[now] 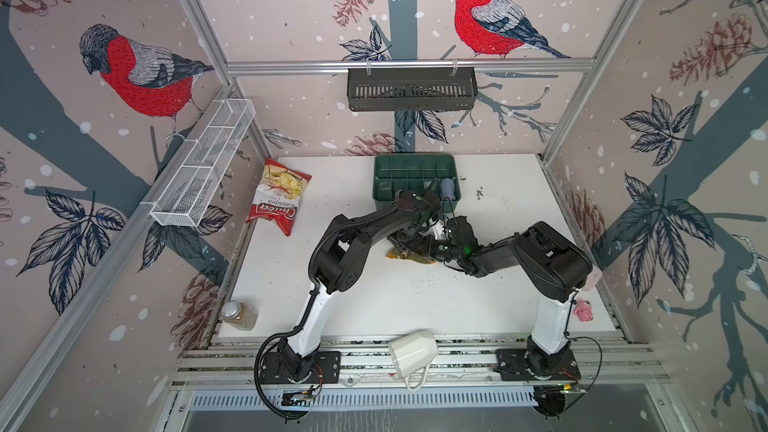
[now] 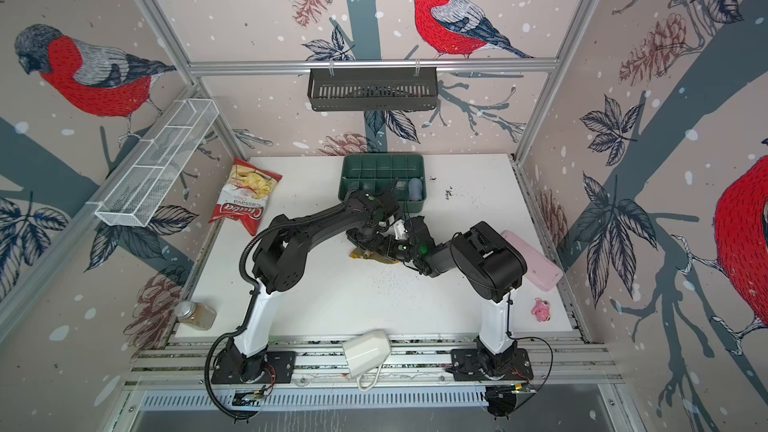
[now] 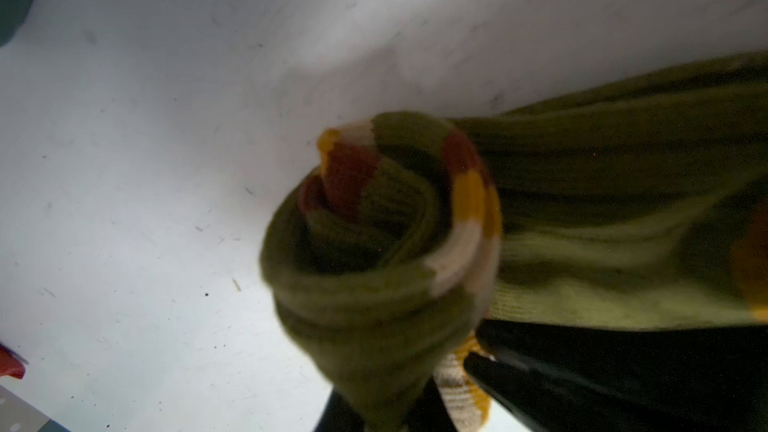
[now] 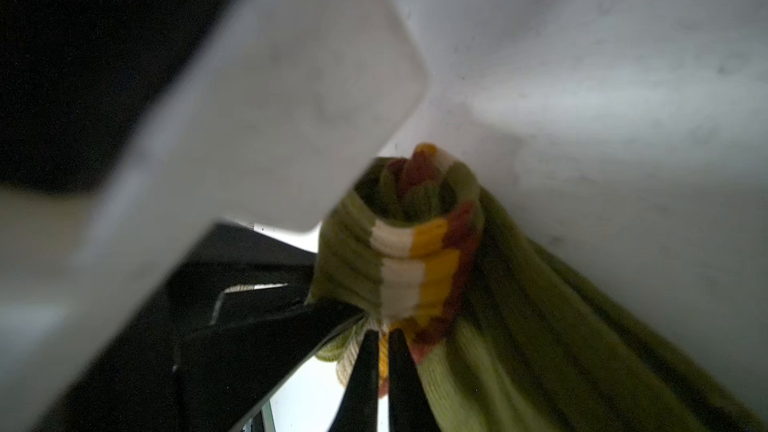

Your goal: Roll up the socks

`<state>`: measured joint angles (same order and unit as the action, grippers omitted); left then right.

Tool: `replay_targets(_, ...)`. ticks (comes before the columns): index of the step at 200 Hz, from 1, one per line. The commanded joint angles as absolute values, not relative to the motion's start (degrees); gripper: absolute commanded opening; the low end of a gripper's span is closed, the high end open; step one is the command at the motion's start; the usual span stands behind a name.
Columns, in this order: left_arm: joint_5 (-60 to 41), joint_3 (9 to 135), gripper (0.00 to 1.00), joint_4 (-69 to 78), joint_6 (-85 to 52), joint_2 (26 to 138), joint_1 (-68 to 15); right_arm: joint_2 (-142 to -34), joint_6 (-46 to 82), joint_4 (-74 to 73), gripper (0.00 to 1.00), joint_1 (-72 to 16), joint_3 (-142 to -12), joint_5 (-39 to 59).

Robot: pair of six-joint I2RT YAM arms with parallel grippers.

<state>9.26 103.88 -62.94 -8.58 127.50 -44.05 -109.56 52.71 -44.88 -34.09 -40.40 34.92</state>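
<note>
The socks (image 1: 405, 254) are found at the middle of the table (image 1: 374, 305), just in front of the green bin (image 1: 384, 168) — the cuff end rolled up, the rest trailing loose. The striped cuff is pinched between the nearly closed fingers of the right gripper (image 4: 384, 332); the left gripper (image 3: 399, 388) is likewise clamped narrowly on the roll's olive fabric.

You have bare table (image 1: 415, 309) toward the near edge, green bin (image 1: 399, 174) blocking the far middle, chip bag (image 1: 276, 197) at far left, pink case (image 2: 536, 261) at right.
</note>
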Motion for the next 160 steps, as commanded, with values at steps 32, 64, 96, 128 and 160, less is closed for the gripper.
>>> replay_targets(32, 4.7, 102.9, 0.14, -61.9, -7.1, 127.3, -43.8, -111.0, 53.7, -48.3, 0.10, -34.1, -42.2, 34.6)
replay_targets(64, 1.7, 101.8, 0.20, -60.2, -6.3, 126.6, -43.7, -113.7, 52.6, -43.9, 0.07, -34.1, -44.5, 32.7)
replay_targets(96, -1.6, 100.7, 0.26, -58.6, -5.3, 125.8, -43.3, -115.1, 51.5, -40.8, 0.07, -34.0, -45.4, 31.3)
replay_targets(128, -6.2, 98.0, 0.28, -55.8, -4.1, 123.7, -42.3, -115.7, 50.5, -37.5, 0.06, -33.7, -45.4, 30.1)
replay_targets(160, -13.7, 93.7, 0.32, -51.6, -2.7, 119.3, -39.6, -115.8, 50.4, -37.1, 0.06, -33.2, -45.1, 30.1)
